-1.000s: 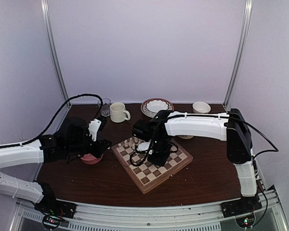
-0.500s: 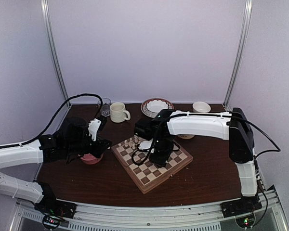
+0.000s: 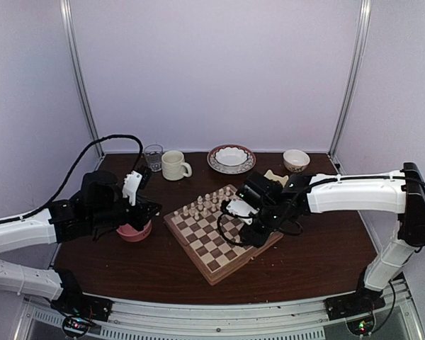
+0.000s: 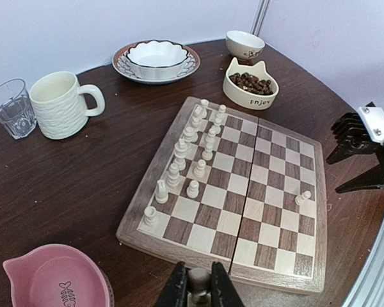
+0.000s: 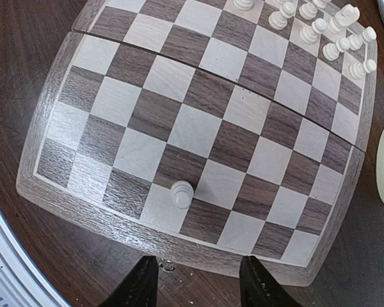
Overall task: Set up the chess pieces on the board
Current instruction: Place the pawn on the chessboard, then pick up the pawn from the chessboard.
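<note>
Cream chess pieces (image 4: 200,168): roughly fifteen; one board (image 4: 262,219).

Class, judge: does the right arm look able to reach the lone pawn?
Probably yes: the right gripper hangs open just past the edge of the board, and the pawn stands alone, bare squares all round it.

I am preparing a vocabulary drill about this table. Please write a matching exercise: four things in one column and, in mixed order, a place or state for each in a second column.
Things:
1. mug
2. pink bowl
3. cat bowl
4. lone pawn

Places or states:
A. holds brown pellets
B. on the board, apart from the other pieces
C. next to the glass
D. has a fish drawing inside

Pairs: 1-C, 2-D, 3-A, 4-B.
</note>
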You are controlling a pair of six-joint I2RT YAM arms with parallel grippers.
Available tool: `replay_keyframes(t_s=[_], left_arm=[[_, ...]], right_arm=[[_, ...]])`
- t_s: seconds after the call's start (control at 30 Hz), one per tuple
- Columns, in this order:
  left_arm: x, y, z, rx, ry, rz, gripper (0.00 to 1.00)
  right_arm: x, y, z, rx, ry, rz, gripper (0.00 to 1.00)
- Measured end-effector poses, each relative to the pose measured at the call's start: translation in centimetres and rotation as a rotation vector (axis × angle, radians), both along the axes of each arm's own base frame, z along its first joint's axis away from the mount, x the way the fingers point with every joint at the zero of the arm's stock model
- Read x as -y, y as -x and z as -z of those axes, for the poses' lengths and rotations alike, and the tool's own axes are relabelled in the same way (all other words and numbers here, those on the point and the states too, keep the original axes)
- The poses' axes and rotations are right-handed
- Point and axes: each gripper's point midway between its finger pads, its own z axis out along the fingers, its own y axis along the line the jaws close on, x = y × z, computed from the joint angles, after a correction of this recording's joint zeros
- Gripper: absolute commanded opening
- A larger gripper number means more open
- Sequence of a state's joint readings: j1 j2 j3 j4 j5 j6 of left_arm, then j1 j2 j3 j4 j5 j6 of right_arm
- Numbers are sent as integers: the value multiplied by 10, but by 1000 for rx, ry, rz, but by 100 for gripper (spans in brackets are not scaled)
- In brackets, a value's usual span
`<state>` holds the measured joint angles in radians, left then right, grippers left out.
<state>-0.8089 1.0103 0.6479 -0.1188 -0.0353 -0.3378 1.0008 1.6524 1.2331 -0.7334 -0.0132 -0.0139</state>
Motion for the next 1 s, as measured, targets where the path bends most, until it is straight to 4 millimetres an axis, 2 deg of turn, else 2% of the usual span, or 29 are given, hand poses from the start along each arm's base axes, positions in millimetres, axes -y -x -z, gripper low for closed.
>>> replay_keyframes(t_s=[0.1, 0.3, 0.6, 1.0], left_arm=[[-1, 2, -3, 11, 9, 4, 15], [-4, 1, -2, 15, 3, -7, 15], [-7, -2, 7, 2, -26, -27, 15], [-9, -2, 8, 1, -34, -37, 15]], right_arm=[[-1, 0, 8, -10, -33, 21, 47], [-15, -6, 10, -15, -96, 36, 46], [-17, -6, 39, -72, -55, 48, 40], [-20, -11, 39, -80, -67, 56, 29]])
